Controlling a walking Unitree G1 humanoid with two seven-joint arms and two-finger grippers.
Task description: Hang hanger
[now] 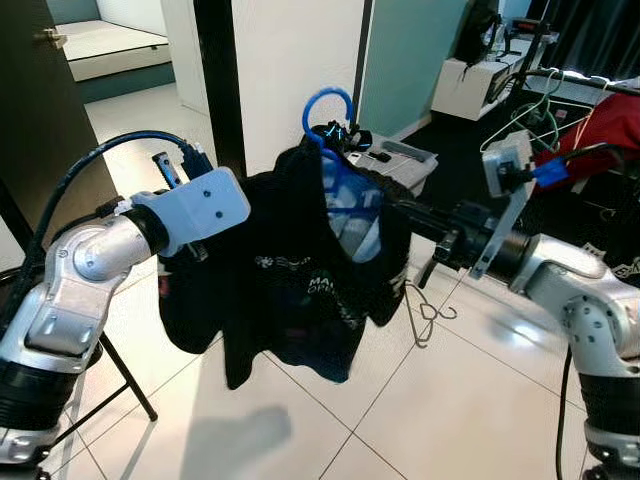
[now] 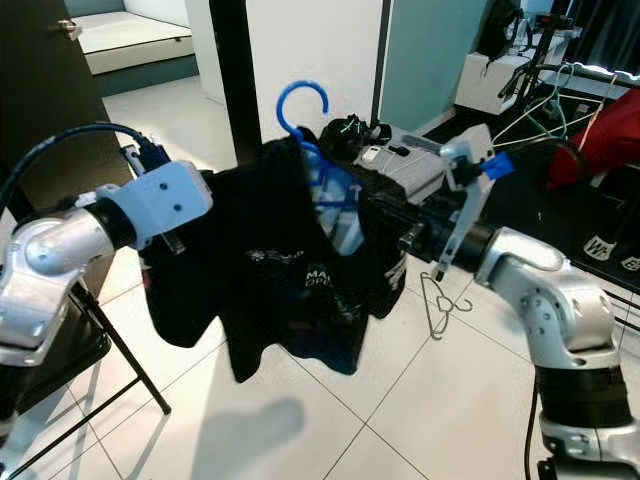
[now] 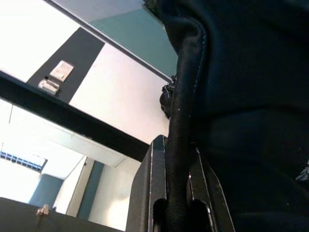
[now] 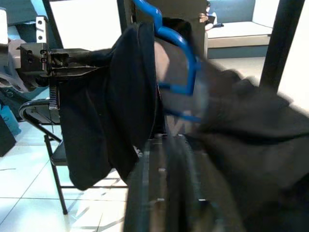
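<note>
A black shirt (image 1: 285,290) hangs on a blue plastic hanger (image 1: 328,105), held up in the air between my two arms. The hanger's hook sticks up above the collar, free of any rail. My left gripper (image 3: 176,145) is shut on a hemmed edge of the shirt, on the shirt's left side (image 1: 200,240). From the right, my right gripper (image 1: 400,212) reaches into the shirt's other shoulder, shut on the cloth; its fingertips are buried in the fabric. In the right wrist view the blue hanger (image 4: 179,58) shows inside the neck opening.
A wire hanger (image 1: 430,315) lies on the white tiled floor below my right arm. A black folding chair (image 1: 125,375) stands at the left. A grey box (image 1: 405,160) sits behind the shirt. A rack with hangers and a red garment (image 1: 610,125) is at the back right.
</note>
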